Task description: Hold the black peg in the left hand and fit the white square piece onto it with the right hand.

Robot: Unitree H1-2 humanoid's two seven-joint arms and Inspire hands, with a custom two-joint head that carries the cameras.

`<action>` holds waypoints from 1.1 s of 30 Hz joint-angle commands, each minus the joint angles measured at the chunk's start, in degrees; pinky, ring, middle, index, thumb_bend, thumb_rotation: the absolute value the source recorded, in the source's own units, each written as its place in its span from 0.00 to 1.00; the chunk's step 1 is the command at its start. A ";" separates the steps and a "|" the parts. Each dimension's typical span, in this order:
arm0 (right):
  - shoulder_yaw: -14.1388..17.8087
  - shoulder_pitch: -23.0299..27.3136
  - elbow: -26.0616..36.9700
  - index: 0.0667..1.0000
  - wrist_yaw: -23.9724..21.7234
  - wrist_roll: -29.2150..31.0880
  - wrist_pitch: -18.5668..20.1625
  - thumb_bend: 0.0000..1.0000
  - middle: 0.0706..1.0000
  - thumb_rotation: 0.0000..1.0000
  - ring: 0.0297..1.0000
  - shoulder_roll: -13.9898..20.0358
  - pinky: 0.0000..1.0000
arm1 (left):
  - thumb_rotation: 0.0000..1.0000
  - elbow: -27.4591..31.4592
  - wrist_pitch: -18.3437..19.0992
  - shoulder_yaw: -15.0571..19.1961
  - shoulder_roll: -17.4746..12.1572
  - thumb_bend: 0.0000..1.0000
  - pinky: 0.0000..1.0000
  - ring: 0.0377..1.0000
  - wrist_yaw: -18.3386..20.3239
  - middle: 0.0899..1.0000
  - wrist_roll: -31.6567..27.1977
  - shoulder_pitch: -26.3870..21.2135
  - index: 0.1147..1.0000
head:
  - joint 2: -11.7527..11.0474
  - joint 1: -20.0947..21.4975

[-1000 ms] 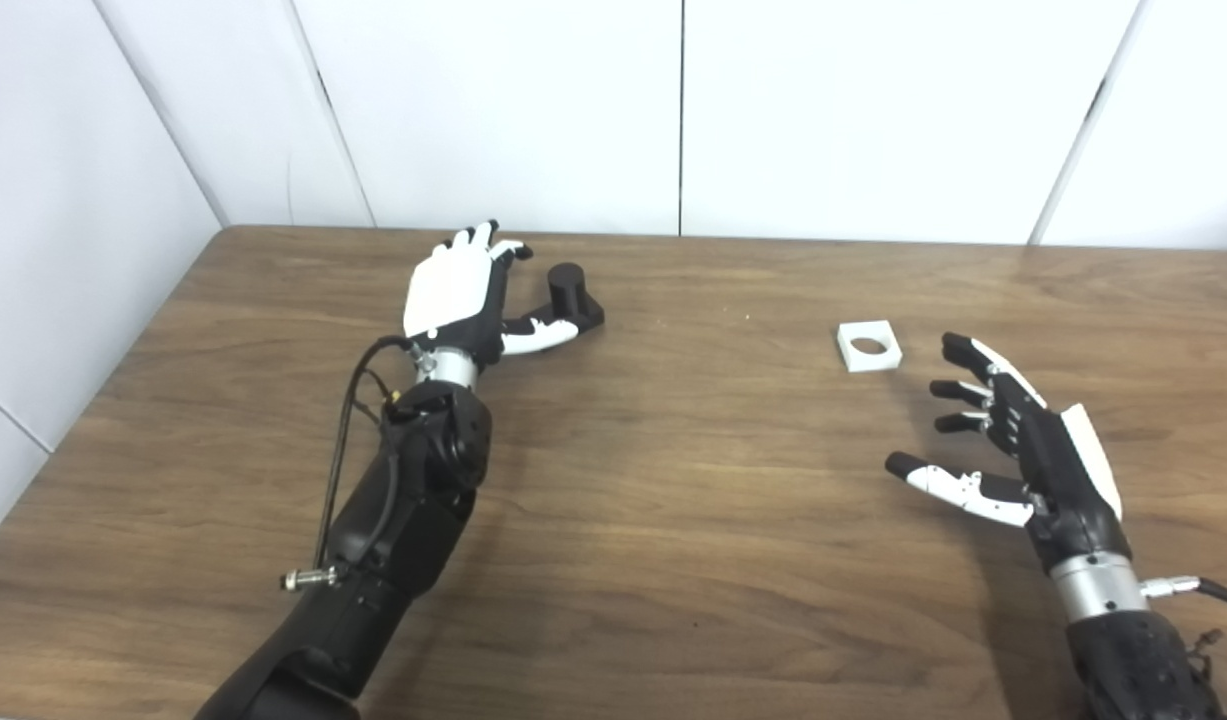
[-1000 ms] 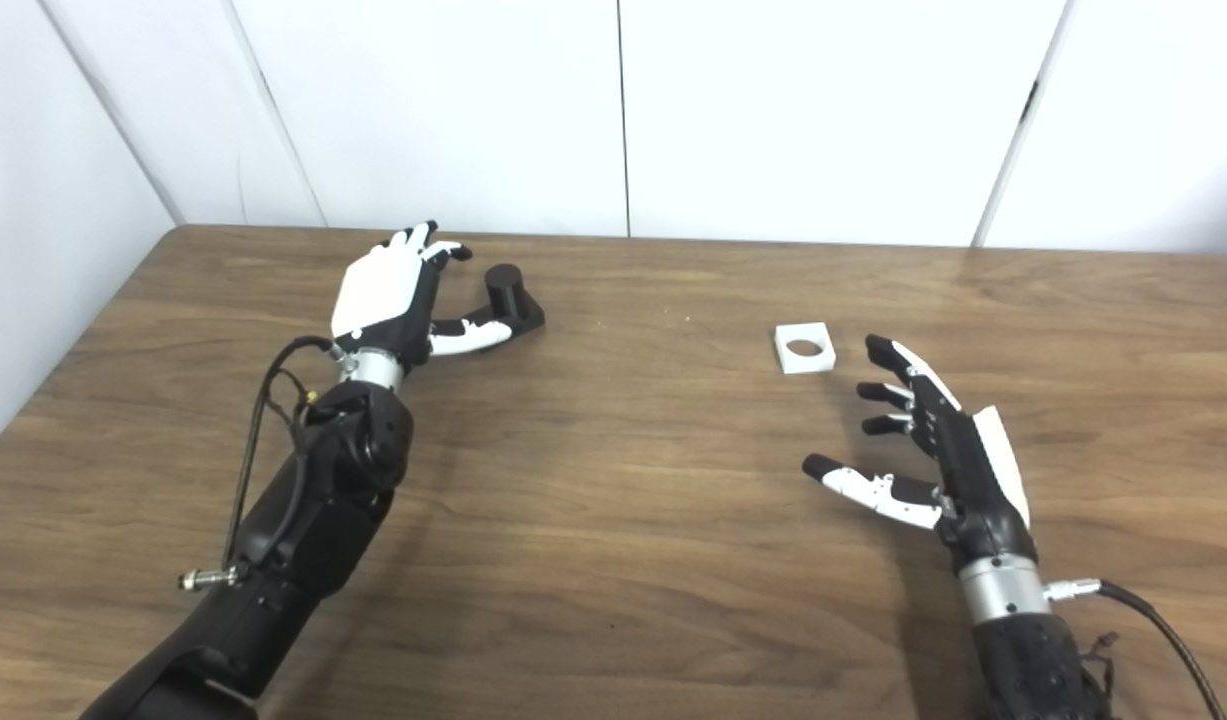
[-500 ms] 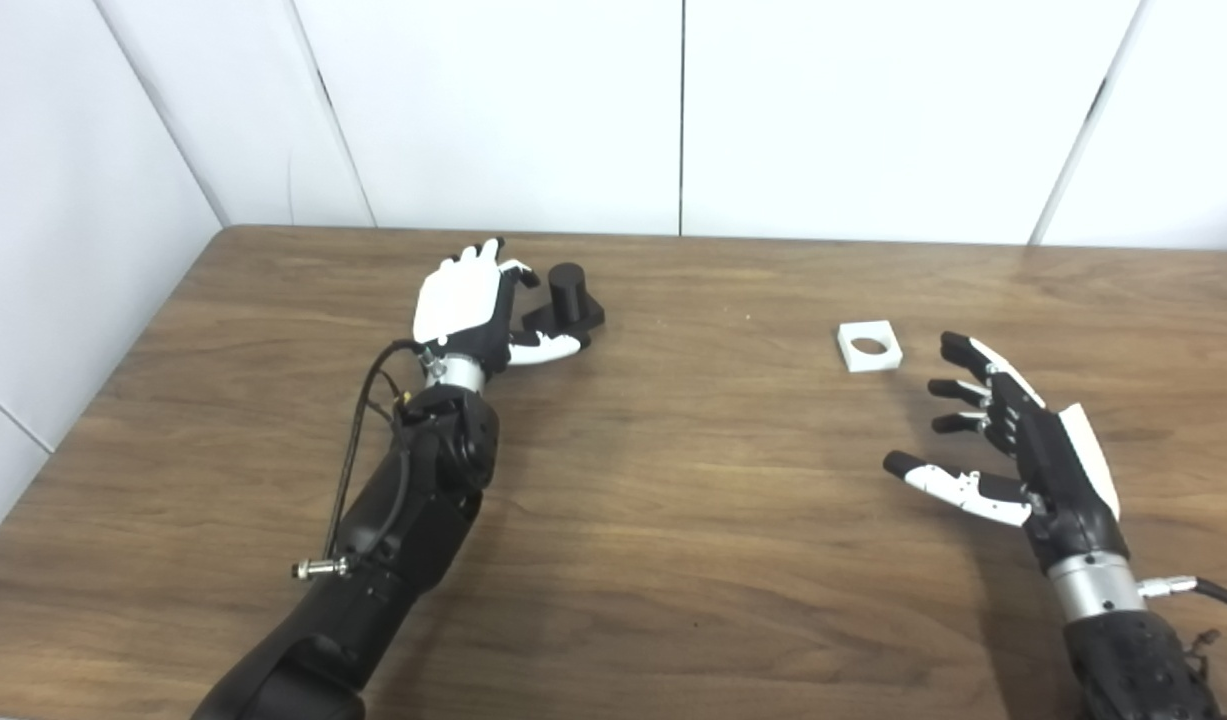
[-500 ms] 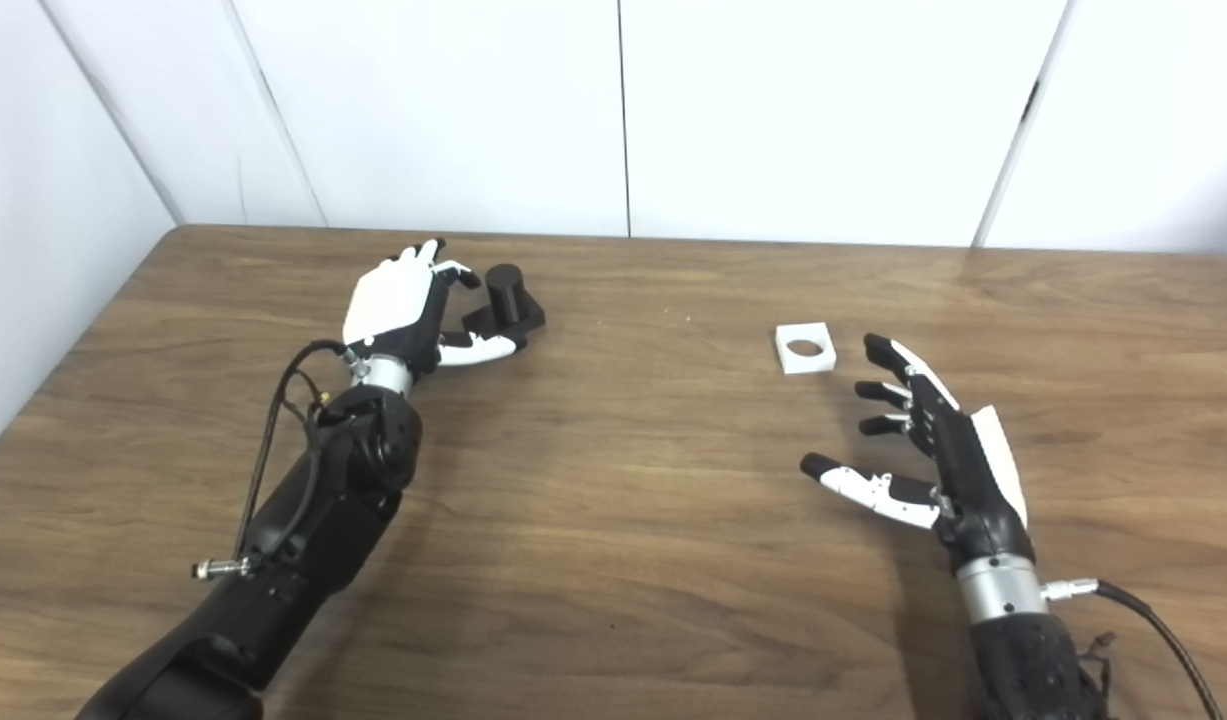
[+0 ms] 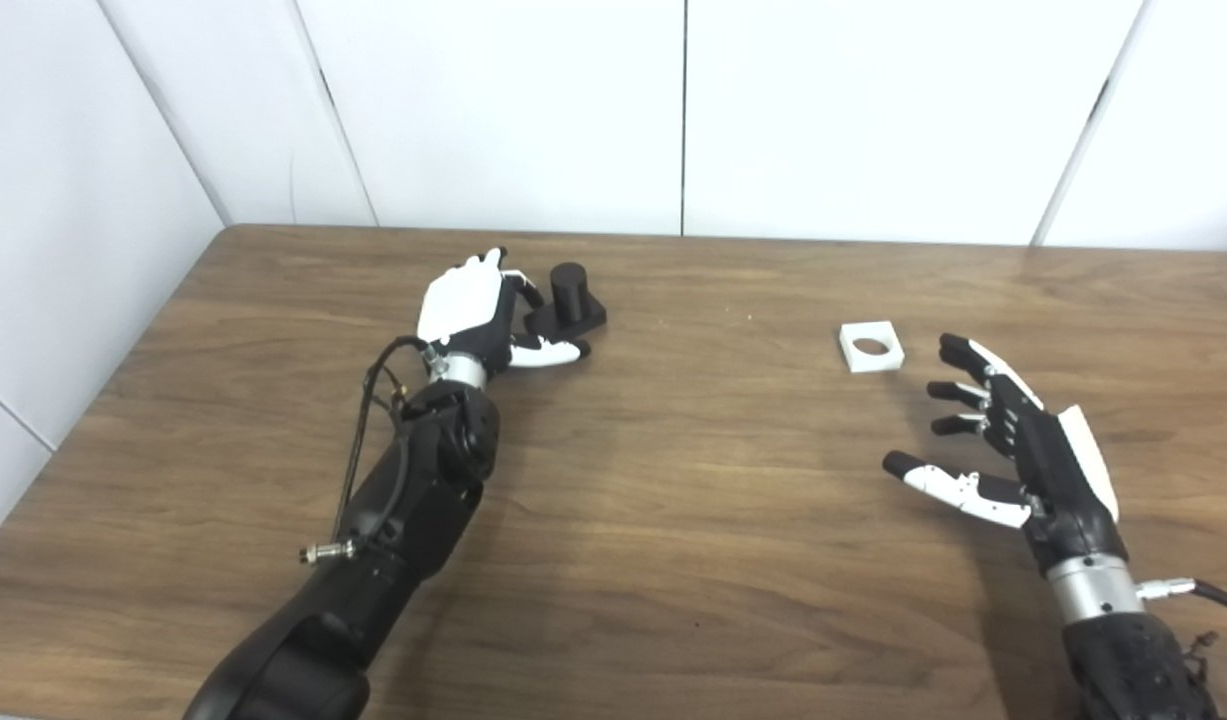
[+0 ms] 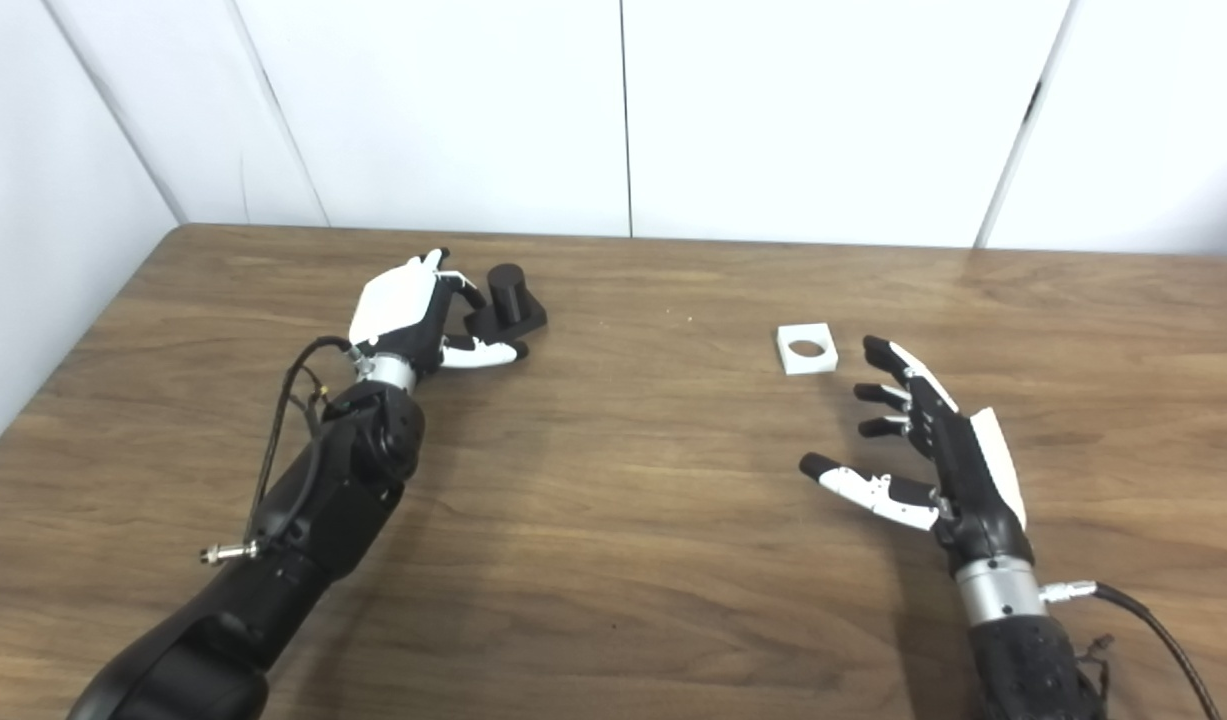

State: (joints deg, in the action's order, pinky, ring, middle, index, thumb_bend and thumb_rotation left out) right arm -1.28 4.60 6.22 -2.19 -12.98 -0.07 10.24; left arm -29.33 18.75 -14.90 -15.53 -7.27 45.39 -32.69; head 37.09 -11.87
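The black peg (image 5: 571, 287), a short cylinder on a square black base, stands on the wooden table (image 5: 673, 500) left of centre. My left hand (image 5: 470, 312) lies right beside it, with fingers curling at the base's left side and the thumb along its front edge. The peg rests on the table; I cannot see a firm hold. The white square piece (image 5: 871, 346), with a round hole, lies flat at the right. My right hand (image 5: 1013, 452) is open and empty, palm toward the left, a little nearer than the piece and to its right.
White wall panels (image 5: 673, 110) stand behind the table's far edge and along the left side. A cable (image 6: 1143, 620) leaves my right wrist at the bottom right.
My left hand has moved closer to the peg and its fingers have curled in around the base. The right hand has hardly moved. The peg and white piece stay in place.
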 commanded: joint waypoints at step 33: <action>0.93 -0.62 4.38 0.85 1.01 -1.42 -0.88 0.67 0.88 0.30 0.76 -1.02 0.63 | 0.08 -3.94 -5.08 -3.23 -3.07 0.51 1.00 1.00 1.47 0.89 -4.23 -4.90 0.42 | 0.89 0.87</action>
State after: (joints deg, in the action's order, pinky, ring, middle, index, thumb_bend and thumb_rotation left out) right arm -0.70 2.51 8.55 -2.12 -14.63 0.21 9.31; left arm -32.36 13.43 -17.77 -16.96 -6.16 40.74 -36.70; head 37.97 -10.99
